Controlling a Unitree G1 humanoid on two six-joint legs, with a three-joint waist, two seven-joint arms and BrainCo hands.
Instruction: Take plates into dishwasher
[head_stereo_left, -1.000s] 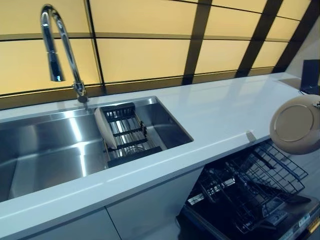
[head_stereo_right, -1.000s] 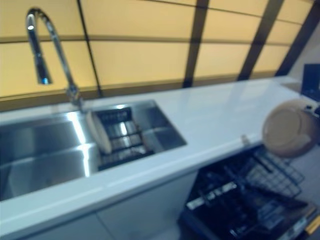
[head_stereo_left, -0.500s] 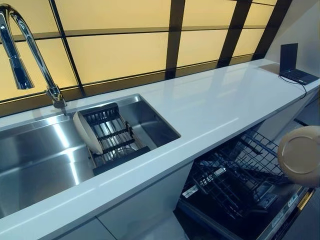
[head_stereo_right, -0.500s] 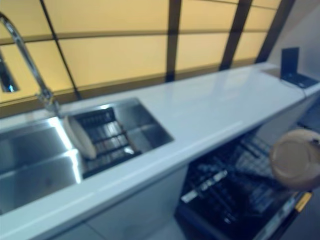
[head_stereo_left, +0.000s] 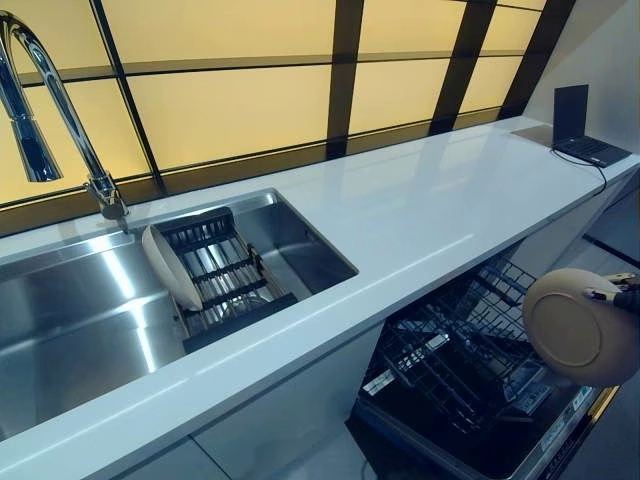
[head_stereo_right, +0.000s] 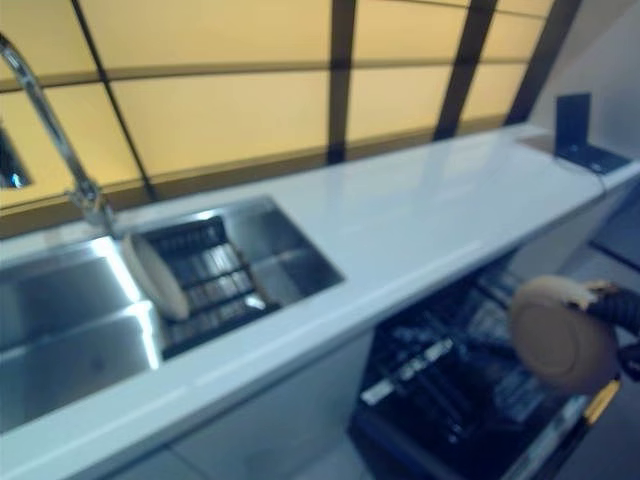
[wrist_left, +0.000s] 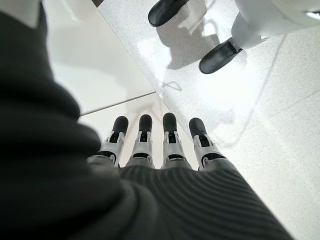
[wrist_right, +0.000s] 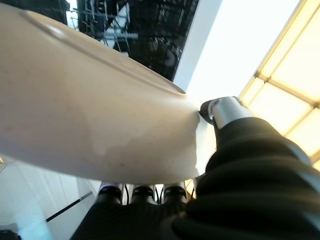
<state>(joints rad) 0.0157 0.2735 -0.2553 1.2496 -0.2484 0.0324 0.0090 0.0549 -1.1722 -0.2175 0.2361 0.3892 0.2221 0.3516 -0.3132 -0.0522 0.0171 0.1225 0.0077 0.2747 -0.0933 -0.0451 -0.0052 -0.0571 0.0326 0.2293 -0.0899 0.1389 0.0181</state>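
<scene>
Your right hand (head_stereo_left: 622, 296) pinches the beige plate (head_stereo_left: 578, 326) on edge, just right of the open dishwasher rack (head_stereo_left: 455, 352), so move it left over the rack, then lower it; left hand (wrist_left: 155, 150) hangs relaxed

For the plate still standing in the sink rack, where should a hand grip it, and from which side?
Grip the top rim of the plate in the sink rack, coming from above. It stands on edge, leaning at the left end of the rack, so only its upper rim is exposed; thumb on one face, fingers on the other. The right hand is shut on another plate; the left hand is open.
</scene>
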